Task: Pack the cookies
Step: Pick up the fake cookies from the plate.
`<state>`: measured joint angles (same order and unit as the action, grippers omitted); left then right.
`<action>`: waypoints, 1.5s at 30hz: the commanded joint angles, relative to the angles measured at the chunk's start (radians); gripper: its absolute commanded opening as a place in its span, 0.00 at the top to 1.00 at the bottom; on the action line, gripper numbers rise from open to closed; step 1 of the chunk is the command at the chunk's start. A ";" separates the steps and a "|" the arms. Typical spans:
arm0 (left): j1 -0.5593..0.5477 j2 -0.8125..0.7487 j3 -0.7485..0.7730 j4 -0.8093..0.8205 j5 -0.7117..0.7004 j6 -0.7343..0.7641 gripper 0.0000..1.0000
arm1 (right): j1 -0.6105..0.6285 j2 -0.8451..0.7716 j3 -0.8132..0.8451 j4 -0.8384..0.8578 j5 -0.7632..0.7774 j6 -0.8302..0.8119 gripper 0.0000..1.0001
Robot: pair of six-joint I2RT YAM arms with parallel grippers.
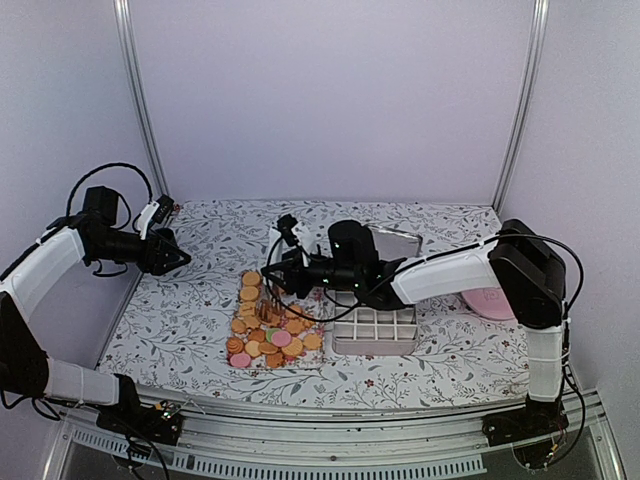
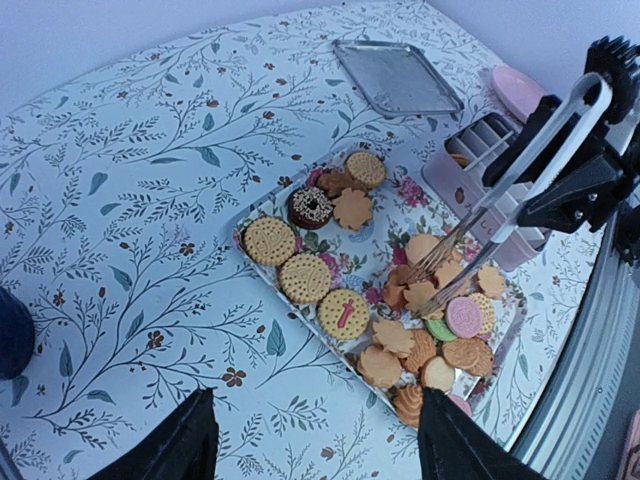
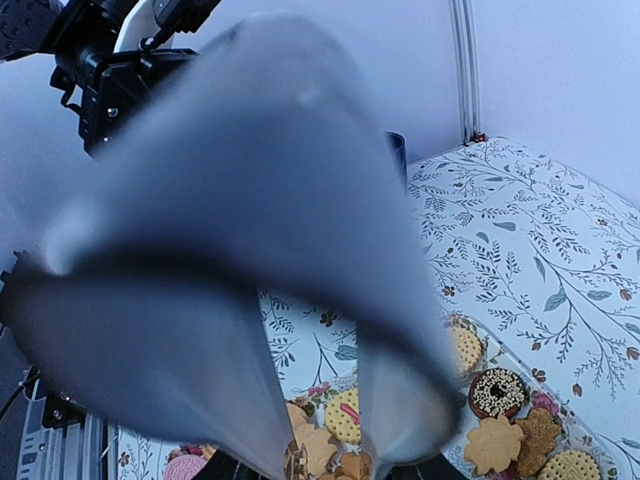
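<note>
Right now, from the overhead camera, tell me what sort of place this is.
Probably a lab test booth staged as a kitchen table: plain walls with metal rails, a floral tablecloth, and a spread of cookies.

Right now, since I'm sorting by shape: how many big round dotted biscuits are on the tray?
4 biscuits: three in a row along one long edge of the tray, one at its far corner. The heap under the tongs may hide more.

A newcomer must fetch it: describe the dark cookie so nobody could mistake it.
Start at the flowered tray on the table. At its sparser end, beside a tan flower-shaped cookie, sits the dark cookie. It alone is a near-black ring with pale sprinkles.
</note>
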<state>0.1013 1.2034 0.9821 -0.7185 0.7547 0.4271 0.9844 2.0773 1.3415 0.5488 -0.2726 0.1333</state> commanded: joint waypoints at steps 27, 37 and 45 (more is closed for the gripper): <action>0.008 -0.008 -0.002 0.012 0.009 0.003 0.31 | 0.050 -0.042 -0.040 -0.152 0.212 -0.202 0.66; 0.008 -0.012 -0.004 0.013 0.003 0.011 0.31 | 0.009 -0.103 -0.008 -0.148 0.132 -0.092 1.00; 0.008 -0.016 0.000 0.013 0.001 0.009 0.31 | -0.066 -0.160 -0.053 -0.063 -0.040 0.092 1.00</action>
<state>0.1013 1.2026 0.9821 -0.7174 0.7509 0.4267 0.9451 1.9972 1.3117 0.4129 -0.2276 0.1146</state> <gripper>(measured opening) 0.692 0.343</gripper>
